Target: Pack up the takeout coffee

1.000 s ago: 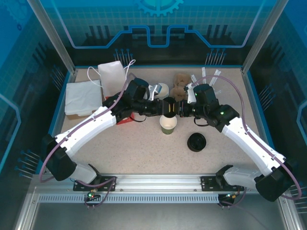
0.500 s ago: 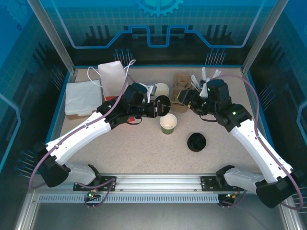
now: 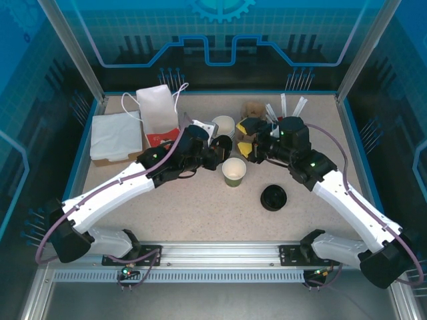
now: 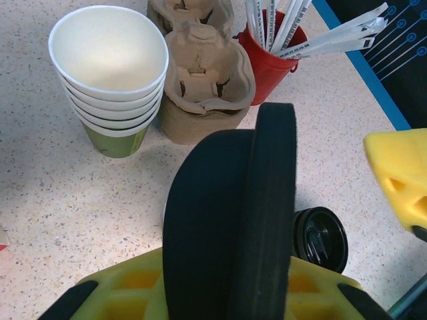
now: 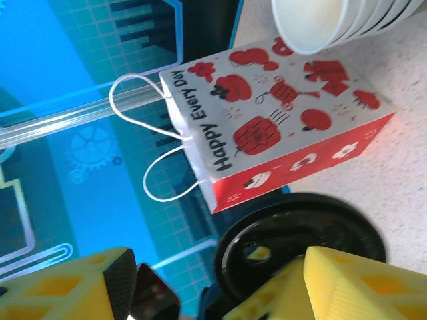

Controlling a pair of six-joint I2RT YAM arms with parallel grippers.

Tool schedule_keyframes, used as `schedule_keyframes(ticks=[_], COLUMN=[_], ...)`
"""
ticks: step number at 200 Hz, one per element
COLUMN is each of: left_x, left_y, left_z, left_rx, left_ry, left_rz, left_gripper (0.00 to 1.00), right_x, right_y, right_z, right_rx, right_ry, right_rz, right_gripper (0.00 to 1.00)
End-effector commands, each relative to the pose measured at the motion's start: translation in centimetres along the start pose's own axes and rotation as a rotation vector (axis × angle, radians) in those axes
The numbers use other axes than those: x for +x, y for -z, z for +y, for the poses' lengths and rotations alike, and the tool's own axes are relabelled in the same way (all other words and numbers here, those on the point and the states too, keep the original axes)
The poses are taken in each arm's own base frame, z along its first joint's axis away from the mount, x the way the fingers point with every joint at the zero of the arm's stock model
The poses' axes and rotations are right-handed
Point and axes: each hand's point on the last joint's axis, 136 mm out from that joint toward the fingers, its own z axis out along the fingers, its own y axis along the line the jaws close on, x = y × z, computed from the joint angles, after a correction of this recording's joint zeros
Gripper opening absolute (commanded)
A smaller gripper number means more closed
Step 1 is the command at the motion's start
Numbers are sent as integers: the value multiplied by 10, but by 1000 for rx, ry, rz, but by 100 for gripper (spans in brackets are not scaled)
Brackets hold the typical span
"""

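The takeout coffee cup (image 3: 234, 171) stands upright and lidless on the table, green outside and cream inside. Just behind and left of it my left gripper (image 3: 215, 148) is shut on a round black lid (image 3: 224, 143), held on edge. In the left wrist view this lid (image 4: 230, 213) stands edge-on between the yellow fingers of my left gripper (image 4: 227, 273). My right gripper (image 3: 245, 137) is open a little right of the lid, not touching it. In the right wrist view the lid (image 5: 300, 243) hangs past my right gripper (image 5: 220, 287), whose jaws are wide apart.
A stack of lidless cups (image 3: 223, 125), brown cup carriers (image 3: 252, 110) and a red holder of wrapped straws (image 3: 283, 110) stand at the back. A red-and-white paper bag (image 3: 159, 110) and white napkins (image 3: 117, 137) are back left. A stack of black lids (image 3: 273, 198) lies front right.
Both grippers met on the lid above the cup. The right gripper has opened and let go, and the left gripper has drawn the lid slightly left and back.
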Motion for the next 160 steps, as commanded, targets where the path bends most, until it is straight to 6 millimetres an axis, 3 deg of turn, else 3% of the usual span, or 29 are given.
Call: schedule_keyframes(ticks=[1,84,160], left_x=[-9,-10,-4], left_y=[5,6,6], left_z=[-4,-9,-14], left_rx=[3,15,21], left_ry=[-32,-39,-71], left_rz=[-53,-64,-74], left_gripper=[18,18,18], right_x=[9,25,23], right_y=[-5,-32,-38], right_z=[17,9,8], right_rx=[-43,-15,-20], right_ry=[-72,-137,-155], right_rz=[15,68,60], right_gripper=[68,60,31])
